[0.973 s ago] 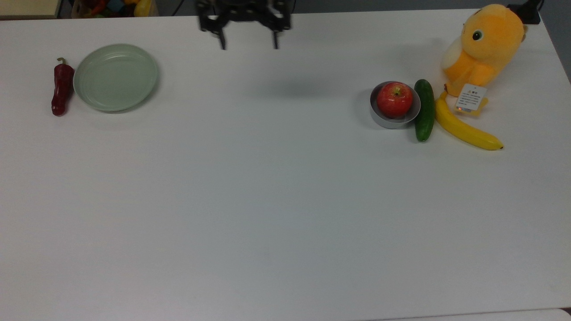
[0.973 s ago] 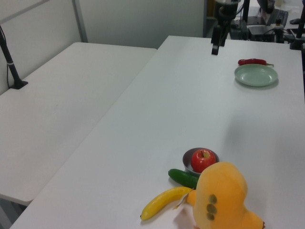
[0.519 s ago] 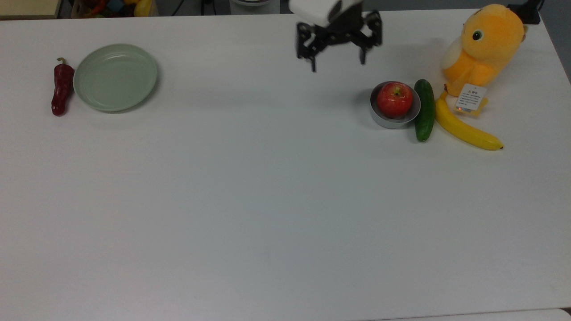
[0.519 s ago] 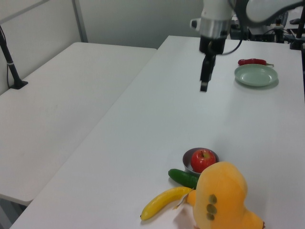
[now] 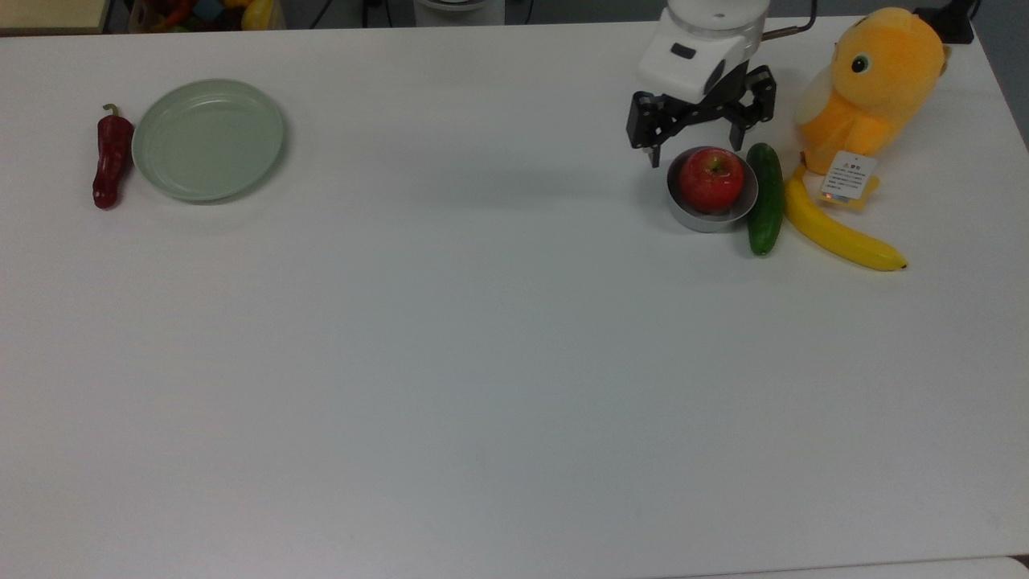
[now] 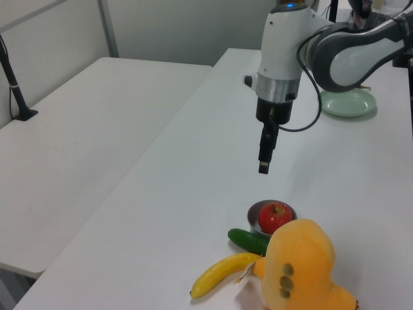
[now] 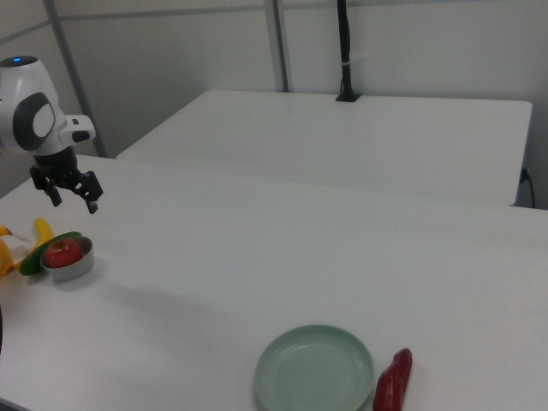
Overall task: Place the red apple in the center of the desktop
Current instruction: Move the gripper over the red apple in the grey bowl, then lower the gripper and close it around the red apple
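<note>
The red apple (image 5: 711,178) (image 6: 275,216) (image 7: 62,252) sits in a small grey metal bowl (image 5: 707,221) at the top view's right on the white desktop (image 5: 482,322). My gripper (image 5: 698,149) (image 6: 264,165) (image 7: 74,201) hangs open in the air above the bowl's far rim, holding nothing. In the left view its fingertips are well above the apple. One fingertip (image 5: 655,161) shows just left of the bowl in the top view. The white arm reaches in from the far edge of the table.
A green cucumber (image 5: 764,197) touches the bowl's right side, with a yellow banana (image 5: 840,233) and an orange plush duck (image 5: 872,80) beyond it. A pale green plate (image 5: 207,138) and a dark red chili (image 5: 111,157) lie at the top view's far left.
The gripper has travelled from the back middle of the table rightward in the top view and lower, ending over the apple's bowl. It stayed open. The objects have not moved.
</note>
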You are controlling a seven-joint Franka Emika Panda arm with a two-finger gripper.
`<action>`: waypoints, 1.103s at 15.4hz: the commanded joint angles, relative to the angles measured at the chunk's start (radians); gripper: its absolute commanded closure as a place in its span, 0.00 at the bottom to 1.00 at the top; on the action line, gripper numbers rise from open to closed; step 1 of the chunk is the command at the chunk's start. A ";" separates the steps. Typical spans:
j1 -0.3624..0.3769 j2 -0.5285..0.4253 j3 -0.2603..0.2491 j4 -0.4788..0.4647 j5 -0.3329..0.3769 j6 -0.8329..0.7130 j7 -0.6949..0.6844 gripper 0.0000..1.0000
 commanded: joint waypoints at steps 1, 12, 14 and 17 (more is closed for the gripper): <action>0.018 0.007 0.031 -0.035 -0.019 0.006 0.022 0.00; 0.073 0.089 0.033 -0.054 -0.065 0.055 0.018 0.00; 0.081 0.107 0.034 -0.052 -0.068 0.056 0.018 0.00; 0.085 0.118 0.034 -0.054 -0.082 0.088 0.018 0.00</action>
